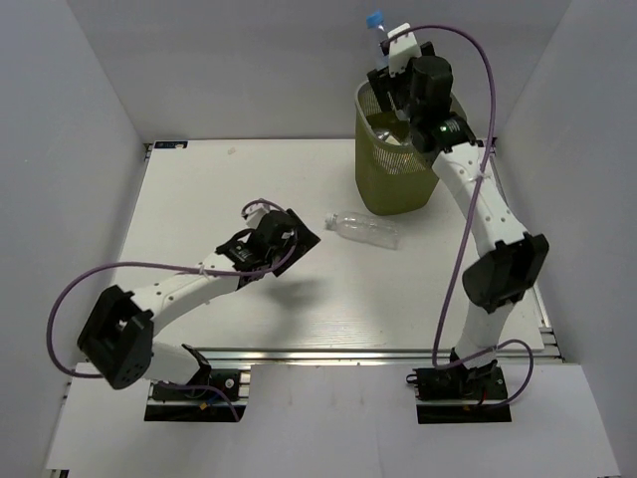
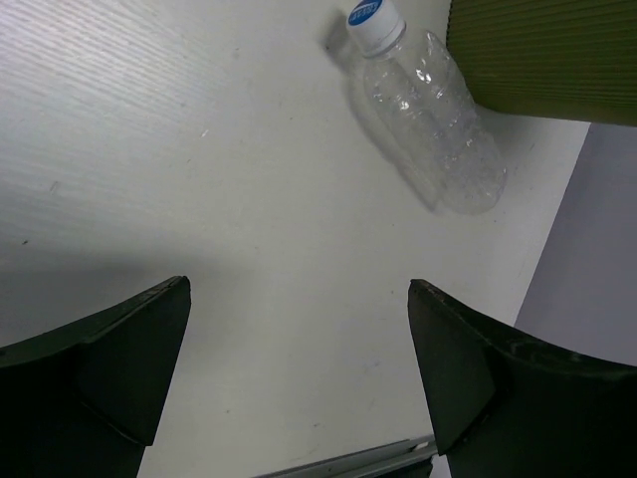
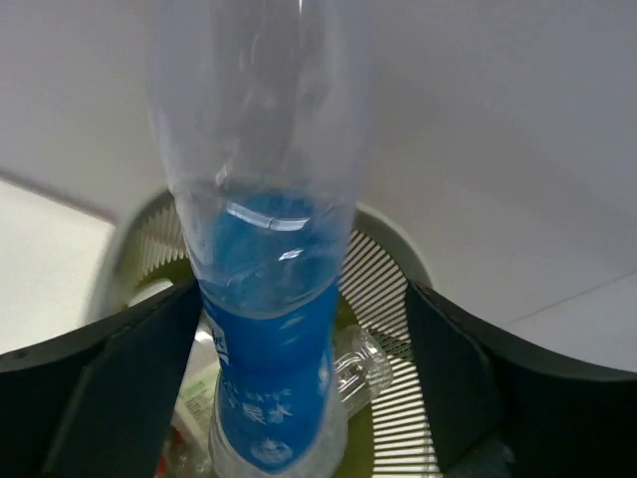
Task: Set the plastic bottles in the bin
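The blue-labelled bottle (image 3: 274, 368) stands between my right gripper's (image 3: 299, 319) fingers over the olive-green mesh bin (image 3: 393, 259). It rests against the left finger, with a clear gap to the right finger, so the jaws are open. In the top view its blue cap (image 1: 375, 18) sticks up above the right gripper (image 1: 393, 75), over the bin (image 1: 398, 184). Other clear bottles (image 3: 363, 363) lie inside the bin. One clear bottle with a white cap (image 1: 363, 229) lies on the table left of the bin. My left gripper (image 2: 299, 299) is open and empty, short of this bottle (image 2: 433, 119).
The white table (image 1: 249, 179) is walled on the left, back and right. The bin stands at the back right, its wall (image 2: 547, 55) just beyond the lying bottle. A metal rail (image 1: 378, 352) runs along the near table edge.
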